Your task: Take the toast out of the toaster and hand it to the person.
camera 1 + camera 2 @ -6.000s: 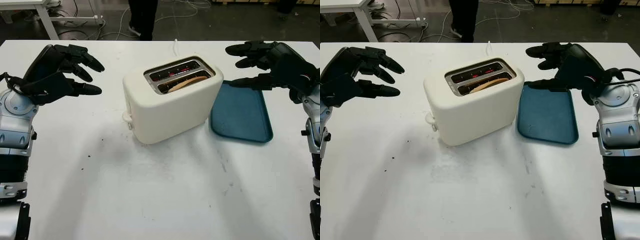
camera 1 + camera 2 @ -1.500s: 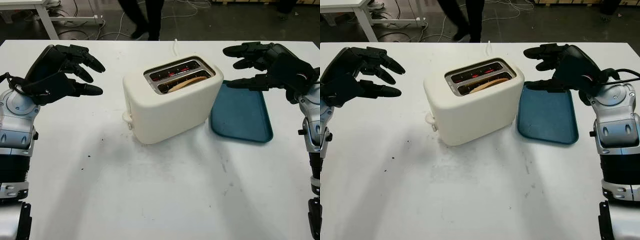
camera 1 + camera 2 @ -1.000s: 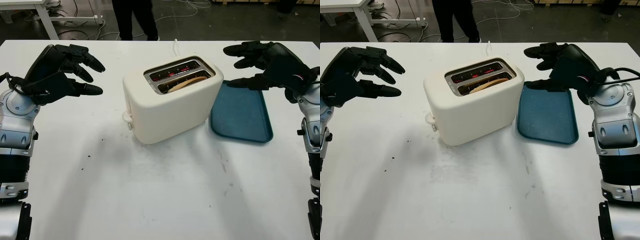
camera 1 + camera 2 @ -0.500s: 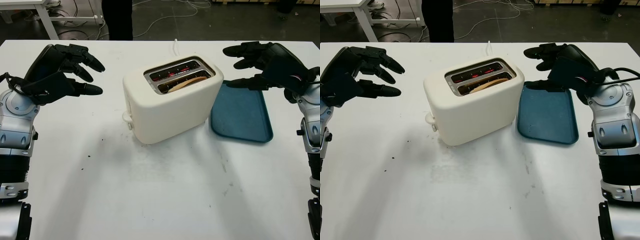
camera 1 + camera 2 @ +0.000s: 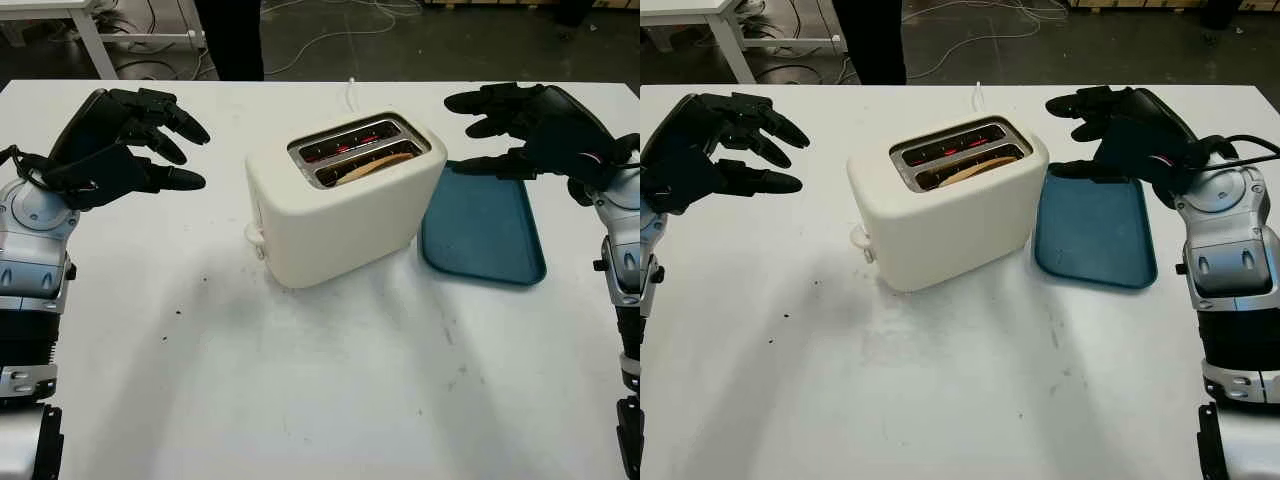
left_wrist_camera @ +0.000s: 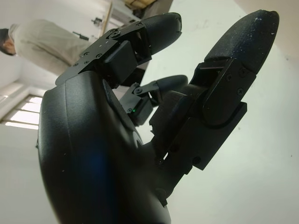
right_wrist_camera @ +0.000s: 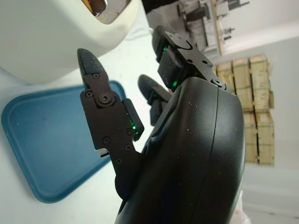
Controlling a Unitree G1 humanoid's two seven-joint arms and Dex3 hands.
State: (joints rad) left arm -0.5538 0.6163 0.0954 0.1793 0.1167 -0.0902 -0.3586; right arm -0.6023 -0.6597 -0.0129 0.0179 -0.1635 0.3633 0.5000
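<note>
A white table [image 5: 300, 400] spreads out in front of the robot, with a cream two-slot toaster [image 5: 345, 200] standing at its middle. A slice of toast [image 5: 375, 162] sits down in the nearer slot, only its brown top edge showing. Just right of the toaster lies a blue tray [image 5: 482, 225], holding nothing. The left hand [image 5: 115, 145] is raised above the table well left of the toaster, open and holding nothing. The right hand [image 5: 530, 130] is open too, above the tray's far edge. Beyond the far table edge stand a person's dark trouser legs [image 5: 230, 40].
</note>
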